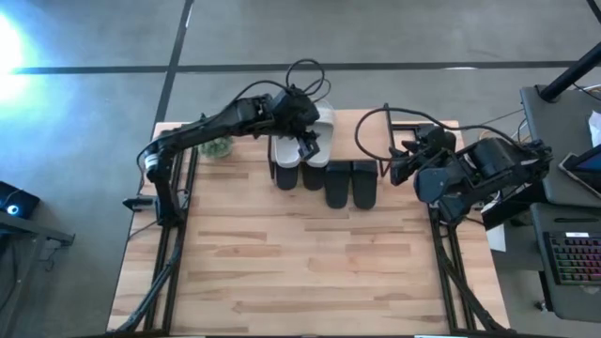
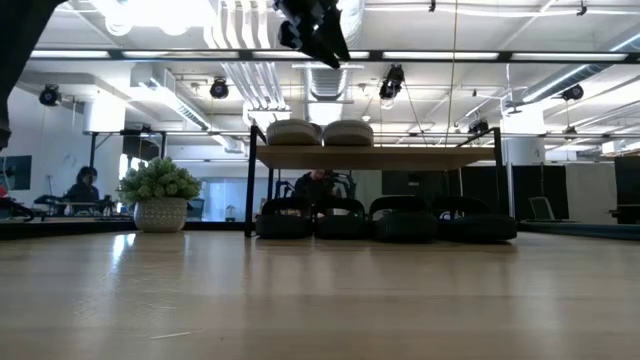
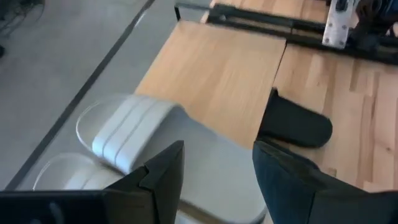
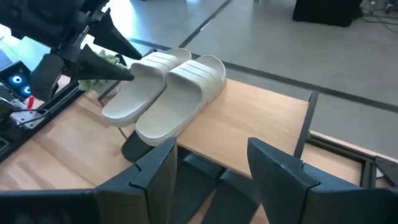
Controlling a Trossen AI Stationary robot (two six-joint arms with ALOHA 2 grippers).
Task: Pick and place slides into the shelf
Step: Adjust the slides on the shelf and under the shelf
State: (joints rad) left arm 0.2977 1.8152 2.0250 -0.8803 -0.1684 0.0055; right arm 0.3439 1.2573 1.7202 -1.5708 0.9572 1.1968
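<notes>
Two light grey slides (image 2: 320, 132) lie side by side, soles down, on the shelf's wooden top board (image 2: 420, 157). The right wrist view shows the same pair (image 4: 168, 93) at the board's left end. Several black slides (image 2: 380, 220) stand in a row on the table under the board, their ends sticking out toward the near edge (image 1: 338, 185). My left gripper (image 2: 318, 35) hangs open, well above the light pair; in its wrist view (image 3: 217, 168) one light slide (image 3: 130, 134) lies below the fingers. My right gripper (image 1: 394, 169) waits open at the shelf's right end, also seen in its own wrist view (image 4: 211, 171).
A potted plant (image 1: 218, 147) stands on the table to the left of the shelf. A keyboard and other equipment (image 1: 573, 258) sit beyond the table's right edge. Bare tabletop (image 1: 310, 263) stretches from the shelf to the near edge. A seated person (image 2: 82, 185) shows far off in the room.
</notes>
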